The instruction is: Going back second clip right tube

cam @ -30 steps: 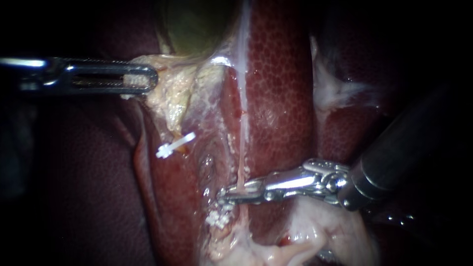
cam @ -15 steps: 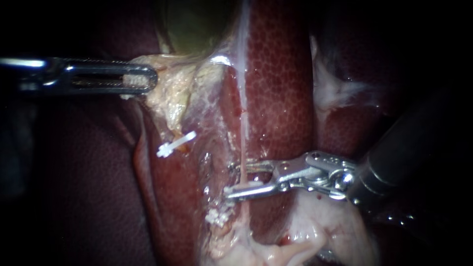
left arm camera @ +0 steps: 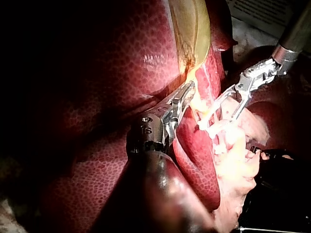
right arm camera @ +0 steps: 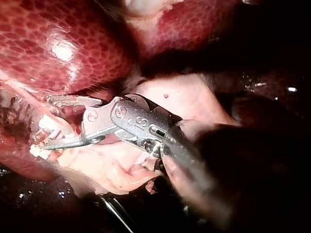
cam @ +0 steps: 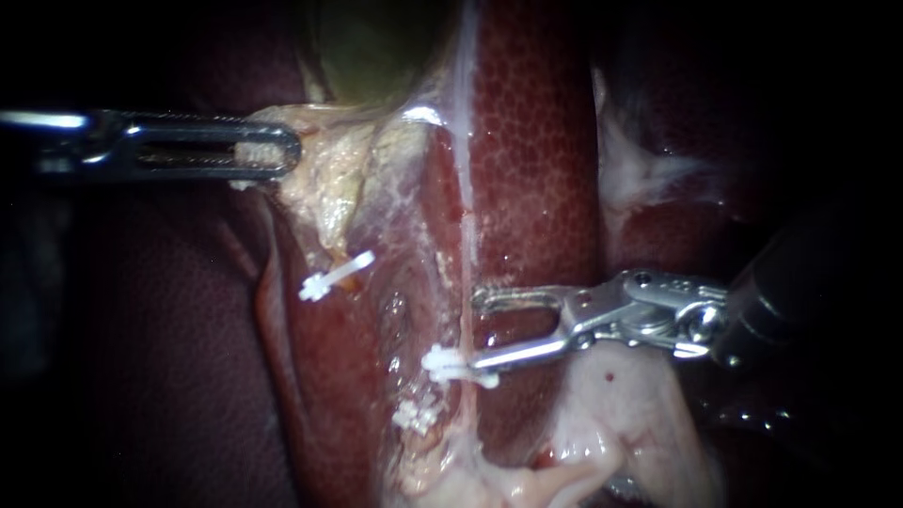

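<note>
your right instrument (cam: 478, 329) comes in from the right with its jaws spread wide and nothing between them. the upper jaw lies over the liver (cam: 536, 169), and the lower jaw ends right at a white clip (cam: 451, 364); you cannot tell from here whether it touches. that white clip sits crosswise on the right tube (cam: 463, 273), the thin pale strand running down the liver's face. both jaw tips stand just to the right of the strand, not around it. a patch of white flecks (cam: 419, 414) lies a little lower beside the tube, too blurred to tell what it is. your left instrument (cam: 277, 150) reaches in from the left, its jaws pinching the pale tissue (cam: 324, 179) just under the gallbladder (cam: 367, 47), and the left wrist view shows the same grip. well to the left of the right tube, below that pale tissue, a slanted clip (cam: 335, 276) sits on its own. under your right instrument's shaft lies a pink fatty mass (cam: 621, 404).
</note>
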Controlling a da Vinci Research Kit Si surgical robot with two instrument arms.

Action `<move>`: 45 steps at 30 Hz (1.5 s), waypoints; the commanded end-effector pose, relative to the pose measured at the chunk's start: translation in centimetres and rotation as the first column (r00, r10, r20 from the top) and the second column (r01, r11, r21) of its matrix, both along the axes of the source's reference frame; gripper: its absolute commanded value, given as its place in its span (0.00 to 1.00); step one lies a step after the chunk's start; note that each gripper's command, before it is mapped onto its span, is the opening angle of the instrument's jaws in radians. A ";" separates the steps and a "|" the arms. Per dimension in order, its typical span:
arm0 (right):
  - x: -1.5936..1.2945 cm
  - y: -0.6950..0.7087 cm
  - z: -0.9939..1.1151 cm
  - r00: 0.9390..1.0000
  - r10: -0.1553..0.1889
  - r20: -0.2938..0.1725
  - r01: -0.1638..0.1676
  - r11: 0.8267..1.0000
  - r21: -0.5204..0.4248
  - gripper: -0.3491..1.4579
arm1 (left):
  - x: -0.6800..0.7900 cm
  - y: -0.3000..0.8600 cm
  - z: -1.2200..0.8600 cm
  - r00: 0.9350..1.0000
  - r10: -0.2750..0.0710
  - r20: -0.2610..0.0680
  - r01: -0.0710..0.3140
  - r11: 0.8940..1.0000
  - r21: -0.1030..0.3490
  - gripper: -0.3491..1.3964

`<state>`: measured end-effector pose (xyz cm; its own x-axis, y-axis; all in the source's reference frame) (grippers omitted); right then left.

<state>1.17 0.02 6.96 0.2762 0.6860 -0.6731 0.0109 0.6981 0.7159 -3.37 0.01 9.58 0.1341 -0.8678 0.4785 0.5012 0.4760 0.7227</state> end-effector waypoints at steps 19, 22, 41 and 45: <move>-0.28 0.28 -0.80 0.995 -0.079 -0.060 0.065 0.977 -0.203 0.52 | -0.06 -0.07 0.13 1.000 -0.002 -0.004 0.002 1.000 -0.009 0.08; -0.29 0.30 -0.80 0.994 -0.088 -0.067 0.073 0.977 -0.199 0.52 | -0.12 -0.13 0.26 1.000 -0.006 -0.008 0.005 1.000 -0.017 0.08; -0.40 0.38 -0.96 0.993 -0.095 -0.075 0.079 0.978 -0.194 0.52 | -0.53 -0.28 0.77 0.999 0.040 -0.018 -0.040 0.999 -0.008 0.09; -0.40 0.37 -0.97 0.993 -0.094 -0.077 0.078 0.978 -0.194 0.52 | -0.53 -0.29 0.77 0.999 0.040 -0.018 -0.040 0.999 -0.008 0.09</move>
<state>0.77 0.40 5.99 0.2644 0.5192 -0.8127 0.1313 0.8155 0.5637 -3.90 -0.28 10.35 0.1772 -0.8576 0.4828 0.4949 0.5017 0.7095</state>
